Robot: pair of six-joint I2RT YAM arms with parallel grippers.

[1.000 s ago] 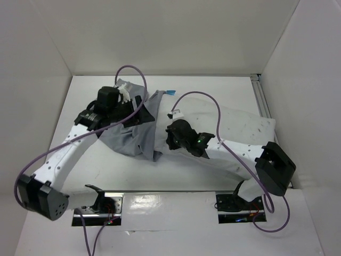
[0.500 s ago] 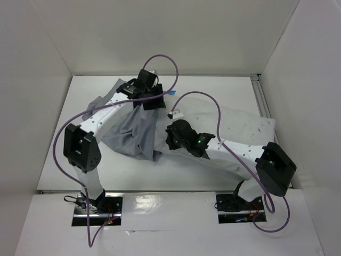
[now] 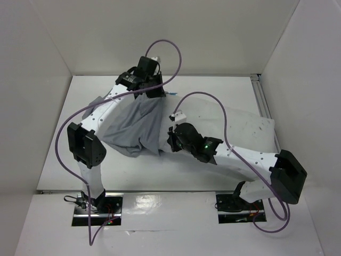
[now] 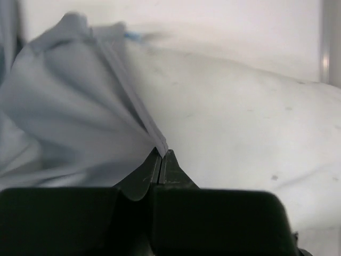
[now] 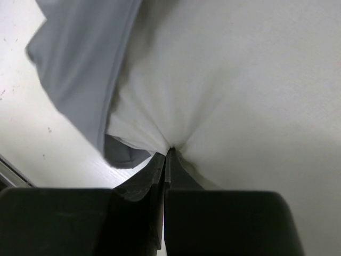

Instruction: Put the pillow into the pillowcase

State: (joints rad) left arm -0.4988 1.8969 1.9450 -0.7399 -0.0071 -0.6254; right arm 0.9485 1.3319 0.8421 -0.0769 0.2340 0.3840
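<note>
On the left of the table [image 3: 213,90], the pillowcase [image 3: 130,128] lies limp and rumpled. The left gripper [image 4: 161,156] is pinched tight on the hem at its far edge, lifting the mouth. Just to its right, the right gripper [image 5: 166,154] is clamped on a bunch of fabric at the left end of the pillow [image 3: 248,125], where the grey cloth overlaps it. Judging by this, insertion has barely begun: most of the pillow lies outside, stretching to the right.

White arm links [image 3: 106,109], black joints [image 3: 85,146], purple cables [image 3: 200,93], green LED [image 3: 205,144].
</note>
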